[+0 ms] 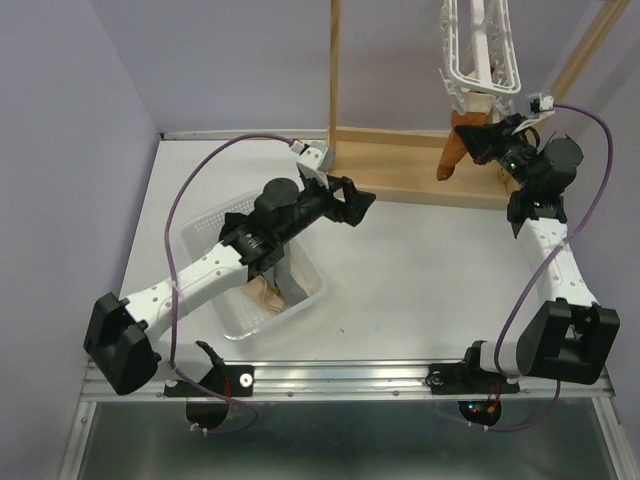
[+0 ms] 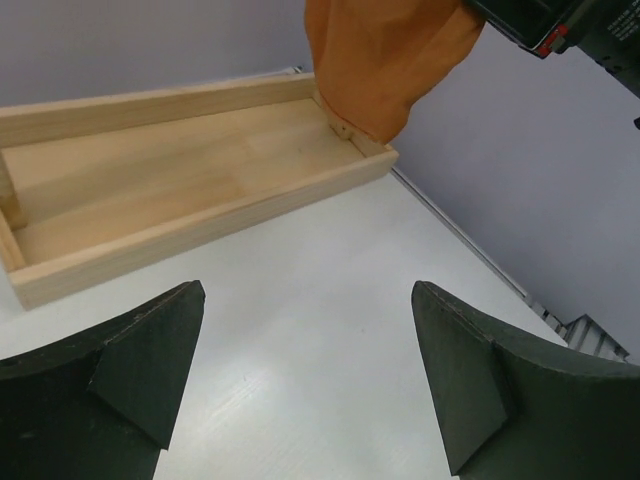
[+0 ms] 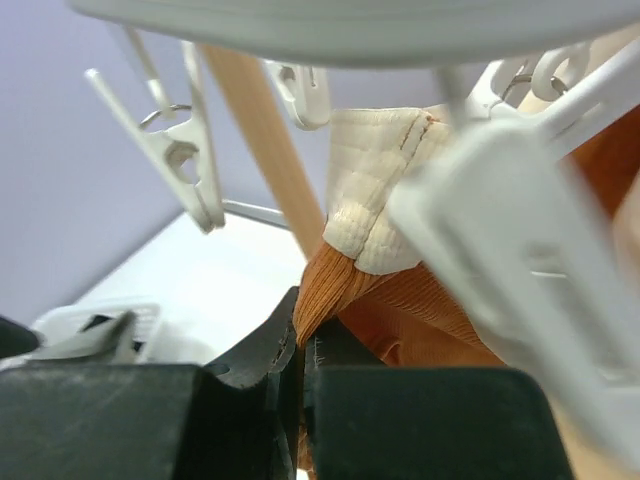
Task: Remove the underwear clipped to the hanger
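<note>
- With the right hand (image 3: pixel 298 345), clenches a fold of the rust-orange underwear (image 3: pixel 400 330) just below its cream waistband (image 3: pixel 365 200); presses the jaws flat together on the ribbed cloth, with no gap showing.
- Shows, from the right wrist, the white hanger (image 3: pixel 350 25) as a broad bar across the top, with clip pegs (image 3: pixel 185 160) dangling from it to the left of the waistband and a slanted wooden pole (image 3: pixel 265 150) behind them.
- Puts one large blurred peg close in front of the waistband's right side; cannot tell whether it bites the cloth.
- From above, raises that hand at the far right of the bench (image 1: pixel 420 270), at the low end of the hanger, with the orange cloth drooping from there over the base of the wooden stand (image 1: pixel 400 165).
- Holds the left hand (image 1: pixel 360 200) released, its fingers (image 2: pixel 130 370) spread wide with nothing between them, above bare bench just short of the stand's base.
- Points that hand toward the base's near rail; catches the orange cloth at the top of the left wrist view, over the base's far right corner and well apart from the fingers.
- Stretches the left arm across a clear plastic bin (image 1: pixel 215 212) on the left half of the bench.
- Holds, inside the bin, a cream garment (image 1: pixel 265 292) and a grey garment (image 1: pixel 288 278) side by side, both partly hidden under the arm.
</note>
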Available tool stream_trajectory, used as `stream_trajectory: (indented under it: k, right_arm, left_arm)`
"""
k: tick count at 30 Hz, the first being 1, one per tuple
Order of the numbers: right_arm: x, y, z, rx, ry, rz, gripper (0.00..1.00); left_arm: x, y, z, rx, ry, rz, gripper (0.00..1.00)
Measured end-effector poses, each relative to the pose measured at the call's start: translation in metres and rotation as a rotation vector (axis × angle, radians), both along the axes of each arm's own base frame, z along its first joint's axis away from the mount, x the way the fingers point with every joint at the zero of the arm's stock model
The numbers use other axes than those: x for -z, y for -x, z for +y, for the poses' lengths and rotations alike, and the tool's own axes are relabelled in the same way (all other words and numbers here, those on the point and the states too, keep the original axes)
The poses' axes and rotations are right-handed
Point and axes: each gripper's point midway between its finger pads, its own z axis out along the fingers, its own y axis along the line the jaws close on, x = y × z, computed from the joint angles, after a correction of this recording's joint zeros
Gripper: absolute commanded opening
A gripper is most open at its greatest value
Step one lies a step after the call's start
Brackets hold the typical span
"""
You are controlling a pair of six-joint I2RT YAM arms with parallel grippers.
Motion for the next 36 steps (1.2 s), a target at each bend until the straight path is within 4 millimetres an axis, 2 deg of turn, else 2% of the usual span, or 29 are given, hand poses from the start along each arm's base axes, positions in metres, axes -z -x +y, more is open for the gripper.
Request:
stream_trajectory:
  k: [1,5,11,15,21,27,28,30,31,34,35,36]
  right_arm:
    - [-0.004,0.004,0.011,-0.028,-0.021,0.006,0.01]
    - [-0.009,0.011,0.037,-0.091,-0.113,0.055,0.01]
    - [-0.012,0.014,0.052,-0.126,-0.241,0.135,0.01]
    - [-0.011,0.012,0.057,-0.132,-0.309,0.181,0.01]
    - [-0.003,0.005,0.067,-0.143,-0.367,0.242,0.01]
    - [0.003,0.001,0.069,-0.144,-0.400,0.277,0.02]
    - [0.004,0.001,0.070,-0.145,-0.403,0.282,0.02]
    - [0.005,0.000,0.071,-0.149,-0.412,0.293,0.02]
    - [0.004,0.000,0.072,-0.150,-0.417,0.297,0.02]
    - [0.001,0.001,0.074,-0.156,-0.424,0.299,0.02]
    - [0.000,0.001,0.074,-0.157,-0.426,0.299,0.04]
    - [-0.001,0.001,0.074,-0.159,-0.427,0.299,0.06]
  left_arm:
    - [-0.001,-0.007,-0.016,0.022,-0.018,-0.021,0.96]
    - [-0.004,-0.025,-0.057,0.077,-0.055,-0.094,0.96]
    - [-0.014,-0.051,-0.110,0.127,-0.080,-0.197,0.96]
    - [-0.017,-0.066,-0.136,0.150,-0.084,-0.236,0.96]
    - [-0.015,-0.079,-0.161,0.173,-0.089,-0.258,0.92]
    - [-0.013,-0.090,-0.183,0.175,-0.086,-0.265,0.72]
    - [-0.011,-0.092,-0.185,0.171,-0.090,-0.262,0.63]
    - [-0.006,-0.096,-0.188,0.165,-0.097,-0.252,0.52]
    - [-0.004,-0.099,-0.189,0.157,-0.100,-0.248,0.33]
    - [0.003,-0.104,-0.192,0.145,-0.113,-0.240,0.13]
    - [0.003,-0.106,-0.193,0.140,-0.113,-0.238,0.00]
    - [0.004,-0.107,-0.193,0.135,-0.113,-0.235,0.00]
